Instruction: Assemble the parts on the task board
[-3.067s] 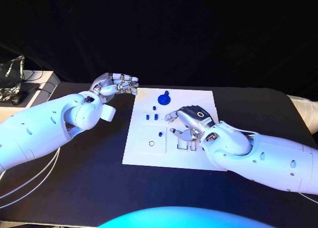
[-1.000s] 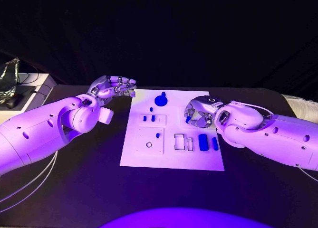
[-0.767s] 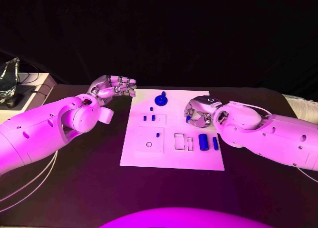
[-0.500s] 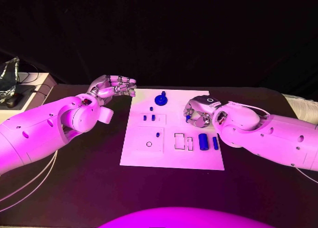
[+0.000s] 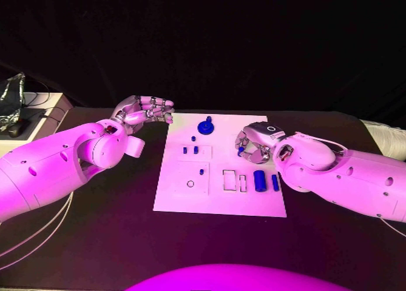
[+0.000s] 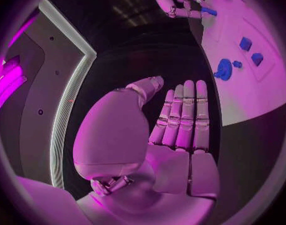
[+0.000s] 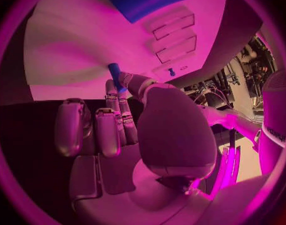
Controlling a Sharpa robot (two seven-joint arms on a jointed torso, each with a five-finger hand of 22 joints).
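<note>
Black worktop (image 5: 98, 242), matte. White task board (image 5: 212, 203) lies flat on it at the middle, long side running away from the robot. Pale cables (image 5: 28, 239) trail across the worktop's near left corner. Bare dark surface surrounds the board.

Left hand (image 5: 145, 110) hovers with fingers curled, seemingly holding nothing; right hand (image 5: 253, 144) pinches a small blue part (image 7: 114, 71).

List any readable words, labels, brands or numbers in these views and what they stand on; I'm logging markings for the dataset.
None can be read. The task board bears only outlined slots, no lettering. The right hand shows a small ring mark on its back, not text. The left hand bears no marking. The small blue part pinched by the right hand is plain.
</note>
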